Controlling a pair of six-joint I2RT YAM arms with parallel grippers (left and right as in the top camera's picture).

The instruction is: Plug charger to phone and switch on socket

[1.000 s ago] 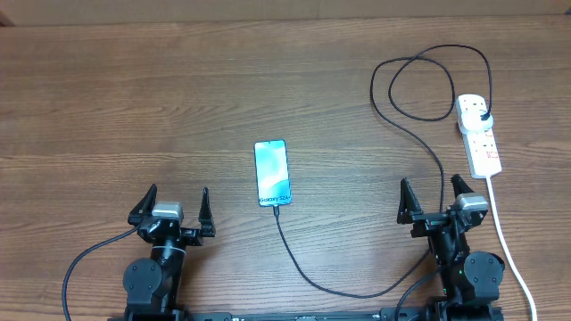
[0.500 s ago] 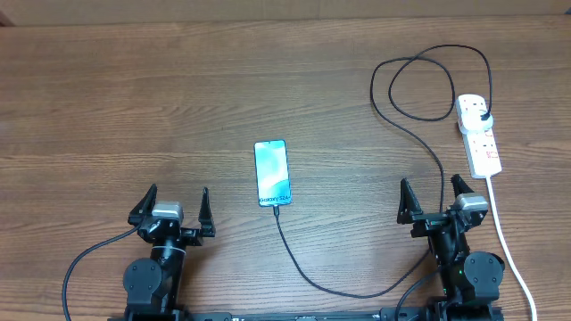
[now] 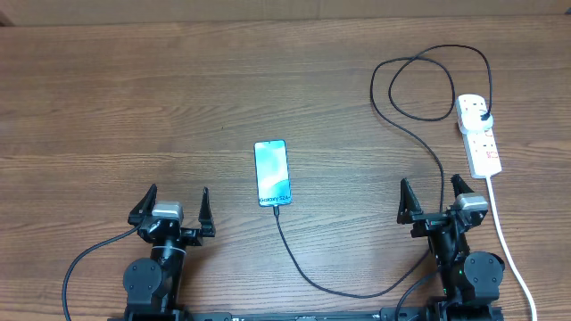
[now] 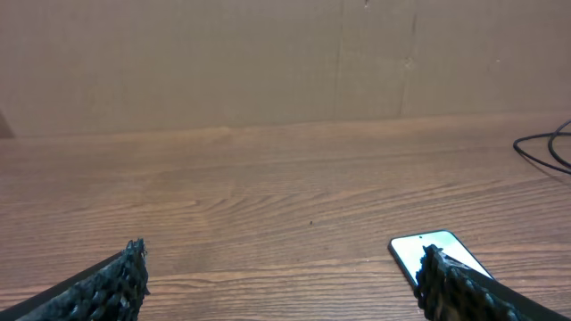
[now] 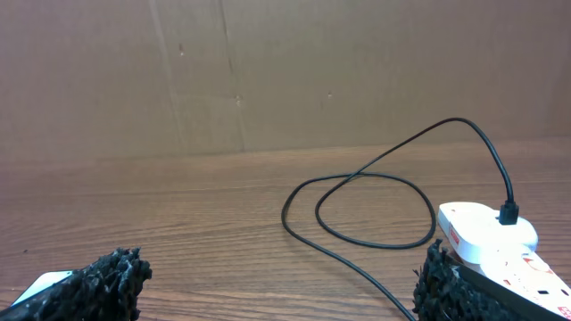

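Black charger is ending at the phone's near edge; seating is unclear. The socket is lying well right of the phone. The left gripper and right gripper are standing open, empty. Advisable: push the connector straight along the phone.

Lighting's pretty even and soft, warm-ish on the wooden table, with hardly any shadow under the cable. The phone screen is the brightest spot, and from the left wrist it's washed out nearly white. There's a faint sheen on the wood near the cardboard wall. The overhead view is sharp, but the close-up fingertips look dark and a bit soft.
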